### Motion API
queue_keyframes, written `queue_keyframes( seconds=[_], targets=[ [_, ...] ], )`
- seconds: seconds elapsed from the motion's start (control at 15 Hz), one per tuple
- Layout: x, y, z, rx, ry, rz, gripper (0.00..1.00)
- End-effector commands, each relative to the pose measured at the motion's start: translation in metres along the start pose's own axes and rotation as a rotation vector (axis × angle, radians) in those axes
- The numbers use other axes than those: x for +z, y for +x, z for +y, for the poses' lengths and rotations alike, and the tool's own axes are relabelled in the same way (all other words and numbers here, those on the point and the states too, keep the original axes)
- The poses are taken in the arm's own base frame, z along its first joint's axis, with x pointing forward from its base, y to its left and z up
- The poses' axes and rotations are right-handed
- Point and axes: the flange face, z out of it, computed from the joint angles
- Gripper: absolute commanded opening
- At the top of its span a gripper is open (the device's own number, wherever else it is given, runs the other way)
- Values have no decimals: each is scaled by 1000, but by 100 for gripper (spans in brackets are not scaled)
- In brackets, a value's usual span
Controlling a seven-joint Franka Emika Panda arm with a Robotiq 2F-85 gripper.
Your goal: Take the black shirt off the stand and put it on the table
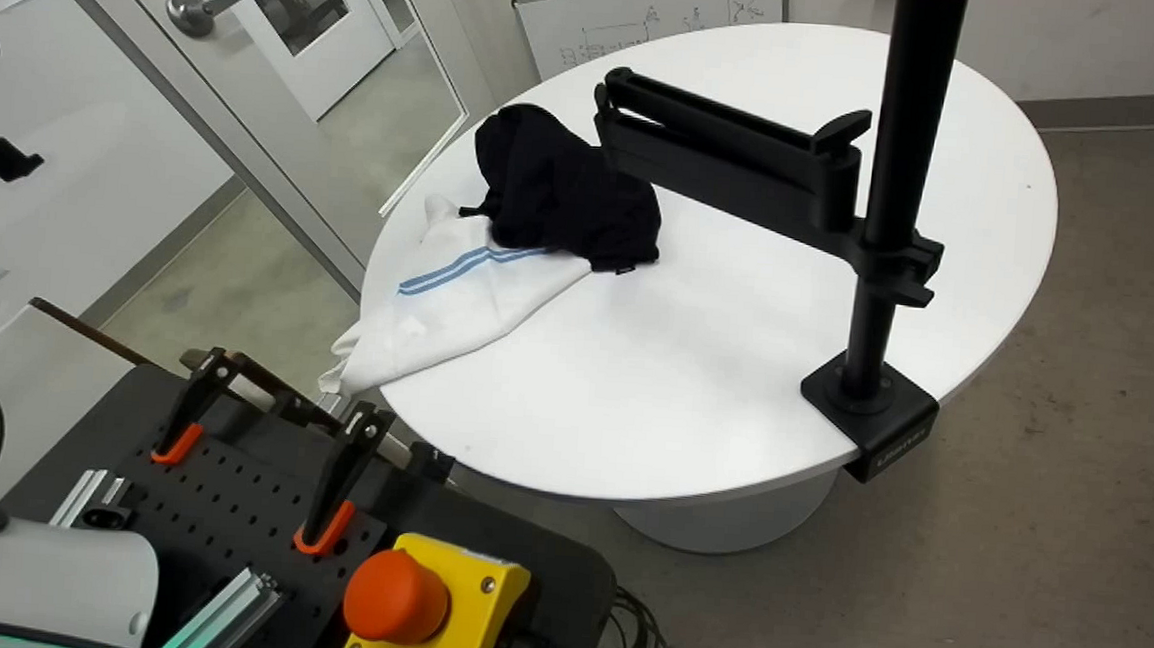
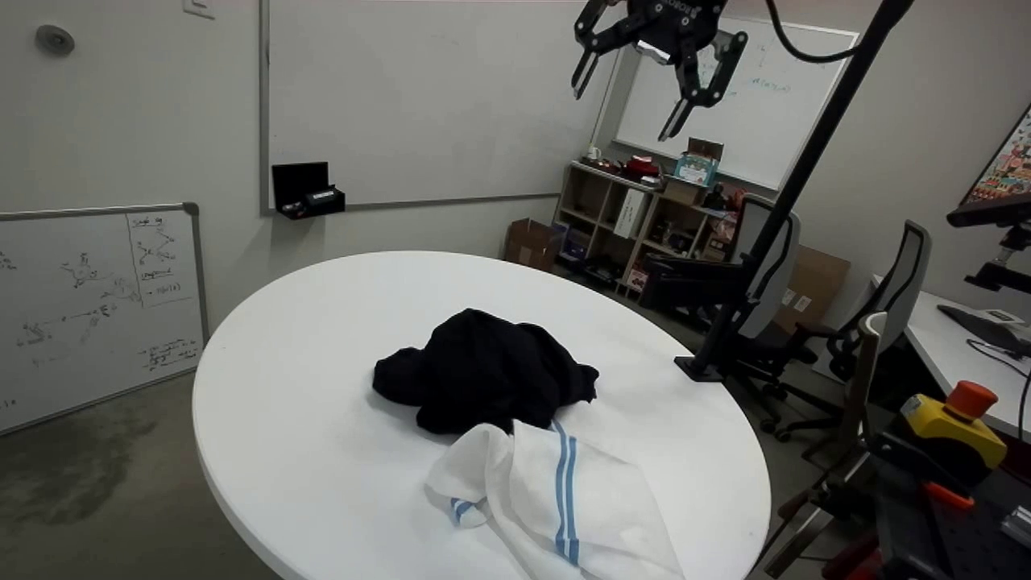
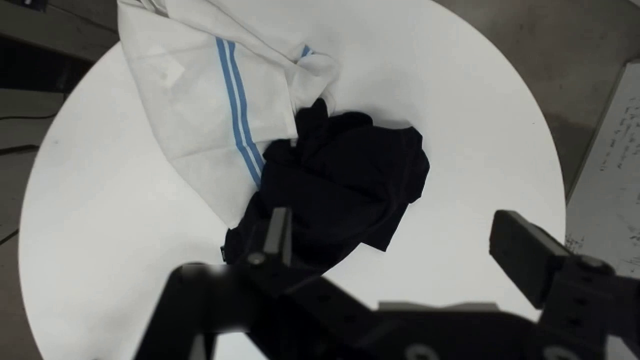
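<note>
The black shirt (image 1: 570, 198) lies crumpled in a heap on the round white table (image 1: 673, 400); it also shows in the other views (image 2: 483, 370) (image 3: 345, 175). The black stand (image 1: 903, 154) is clamped at the table's edge, its pole rising and its folded bar arm reaching over the table. It also shows in an exterior view (image 2: 793, 193). No cloth hangs on the stand's visible parts. My gripper (image 2: 622, 115) is open and empty, high above the table and apart from the shirt. In the wrist view its fingers (image 3: 392, 214) are wide apart, one overlapping the shirt in the picture.
A white cloth with blue stripes (image 1: 468, 297) lies beside the shirt, partly under its edge, and hangs over the table's rim. A dark bench with a yellow box and orange button (image 1: 439, 606) and clamps (image 1: 337, 480) stands near the table. Chairs (image 2: 878, 290) and shelves (image 2: 636, 217) stand beyond.
</note>
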Motion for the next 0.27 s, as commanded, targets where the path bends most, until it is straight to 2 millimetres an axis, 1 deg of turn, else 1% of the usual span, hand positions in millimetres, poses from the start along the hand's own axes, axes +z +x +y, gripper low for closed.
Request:
queue_keyframes(
  seconds=[0.0, 0.2],
  targets=[
    [-6, -2, 1, -4, 0, -3, 100],
    [-5, -2, 3, -7, -5, -6, 100]
  ],
)
